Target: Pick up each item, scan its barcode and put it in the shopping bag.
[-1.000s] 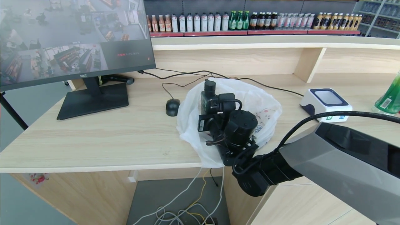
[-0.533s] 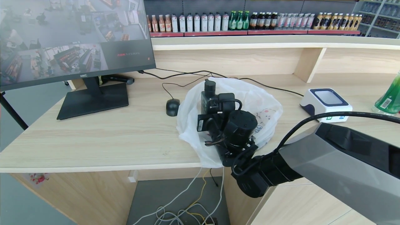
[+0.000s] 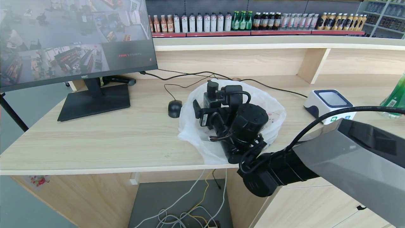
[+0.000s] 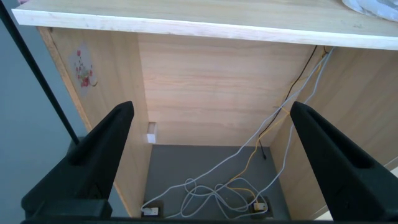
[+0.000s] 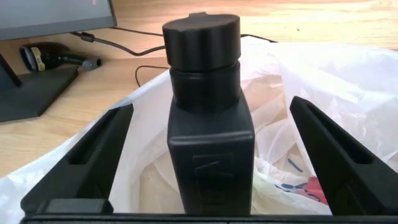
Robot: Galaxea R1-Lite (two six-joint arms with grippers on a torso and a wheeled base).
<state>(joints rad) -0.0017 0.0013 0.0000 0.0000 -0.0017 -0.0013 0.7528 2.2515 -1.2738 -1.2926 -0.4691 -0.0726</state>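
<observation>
A white, thin plastic shopping bag [image 3: 193, 134] sits open near the front edge of the pale wooden table [image 3: 110, 136]. A black plastic bottle with a round black cap [image 5: 210, 149] stands upright inside the bag's mouth, with crumpled plastic around it on all sides. The right pincer [image 5: 208, 111] hangs over the bag with its jaws spread wide. One dark finger [image 5: 99, 149] stands on each side of the bottle, with a clear gap to it, so nothing is gripped.

The left pincer [image 4: 211, 109] is low, in front of the table's wooden front panel, above loose white and yellow cables on the floor [image 4: 217, 190]. Its jaws are also spread wide and hold nothing.

On the table to the right of the bag is a white barcode scanner with a dark blue top [image 3: 330, 103]. A green plastic bottle [image 3: 394, 95] lies farther right, at the edge of the head view. A black computer mouse [image 3: 174, 108] lies just left of the bag, and a black monitor on a flat stand [image 3: 95, 98] stands well to the left.
</observation>
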